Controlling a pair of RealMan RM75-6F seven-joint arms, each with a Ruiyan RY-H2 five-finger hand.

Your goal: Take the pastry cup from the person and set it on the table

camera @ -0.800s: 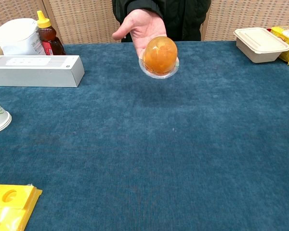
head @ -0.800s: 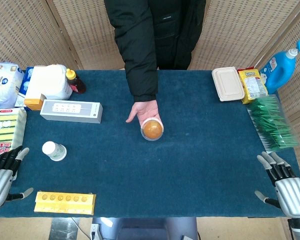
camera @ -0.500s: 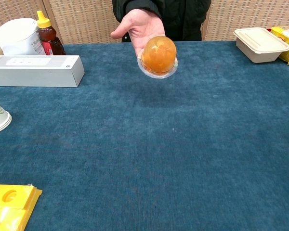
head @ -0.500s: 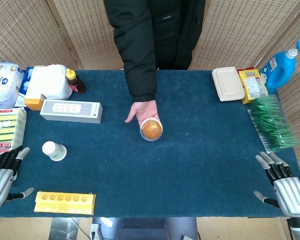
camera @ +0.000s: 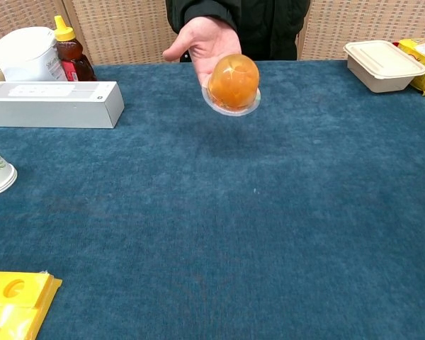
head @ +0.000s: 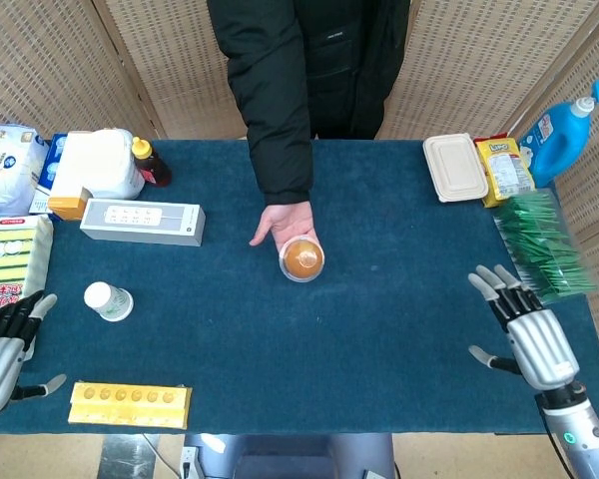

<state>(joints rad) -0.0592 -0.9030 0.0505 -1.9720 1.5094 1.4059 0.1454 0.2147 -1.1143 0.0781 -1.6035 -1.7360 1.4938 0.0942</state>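
Both hands (head: 527, 334) spread, empty.

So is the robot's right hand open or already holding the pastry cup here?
Open. The right hand has its fingers spread and holds nothing; the pastry cup sits on the person's palm.

Head view: high, looking steeply down, covers the whole blue table (head: 379, 329) out to the wicker screens, with both near corners in frame. Chest view: lower, but well above the table, looking down at a slant across the cloth, much closer. Overlap: table centre, the pastry cup (head: 302, 258) (camera: 233, 81), grey box (head: 142, 222) (camera: 53, 104).
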